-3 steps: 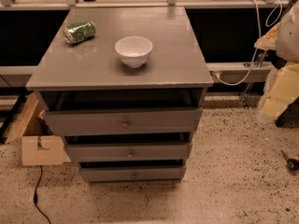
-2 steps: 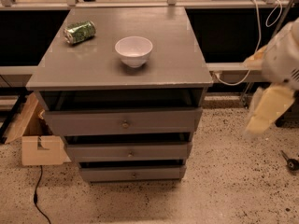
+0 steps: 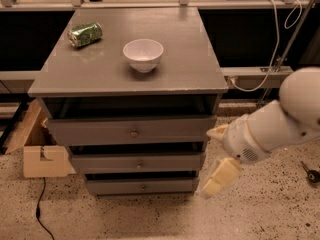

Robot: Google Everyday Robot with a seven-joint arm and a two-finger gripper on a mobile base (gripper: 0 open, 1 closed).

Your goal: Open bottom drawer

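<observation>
The grey cabinet (image 3: pixel 100 79) has three drawer fronts. The bottom drawer (image 3: pixel 115 187) is the lowest and narrowest, with a tiny round knob (image 3: pixel 144 187), and it looks shut. My gripper (image 3: pixel 214 160) hangs on the white arm (image 3: pixel 280 124) just right of the cabinet's front right corner, level with the middle and bottom drawers. Its two cream fingers (image 3: pixel 220 176) stand apart with nothing between them. It does not touch the drawer.
A white bowl (image 3: pixel 143 54) and a crushed green can (image 3: pixel 85 34) sit on the cabinet top. A cardboard box (image 3: pixel 37 151) stands at the cabinet's left with a black cable (image 3: pixel 40 214) on the floor. A small dark object (image 3: pixel 311 174) lies on the floor at right. White cables (image 3: pixel 272 59) hang behind.
My arm has swung left and down from the right edge of the view toward the cabinet's right front corner. The drawers, bowl and can have not moved.
</observation>
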